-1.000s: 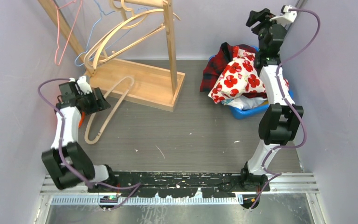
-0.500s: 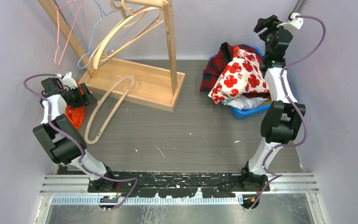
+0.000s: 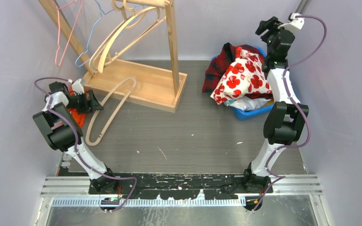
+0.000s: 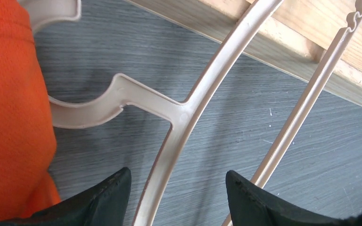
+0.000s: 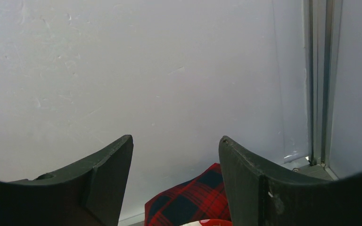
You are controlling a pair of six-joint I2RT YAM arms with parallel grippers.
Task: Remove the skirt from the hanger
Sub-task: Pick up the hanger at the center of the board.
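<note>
The beige plastic hanger (image 3: pixel 111 104) lies partly on the grey table, with its far end over the wooden rack's base. The orange skirt (image 3: pixel 79 118) is bunched by the hanger's hook end; in the left wrist view the skirt (image 4: pixel 9 117) fills the left edge and covers part of the hook. My left gripper (image 3: pixel 95 100) hovers low over the hanger (image 4: pixel 193 101), open. Seen from the wrist, the left gripper (image 4: pixel 176 173) has one hanger arm between its fingers, with gaps on both sides. My right gripper (image 3: pixel 266 24) is raised above the basket. That right gripper (image 5: pixel 176 139) is open, empty and faces the wall.
A wooden rack (image 3: pixel 143 82) with several hangers (image 3: pixel 115 35) hung on it stands at the back left. A blue basket (image 3: pixel 253 113) at the back right holds a red plaid cloth (image 3: pixel 219 66) and a floral cloth (image 3: pixel 242 77). Walls close in both sides.
My left arm folded back to the left, bringing its gripper down over the hanger's hook end beside the orange skirt. The right gripper shifted slightly right and stays raised.
</note>
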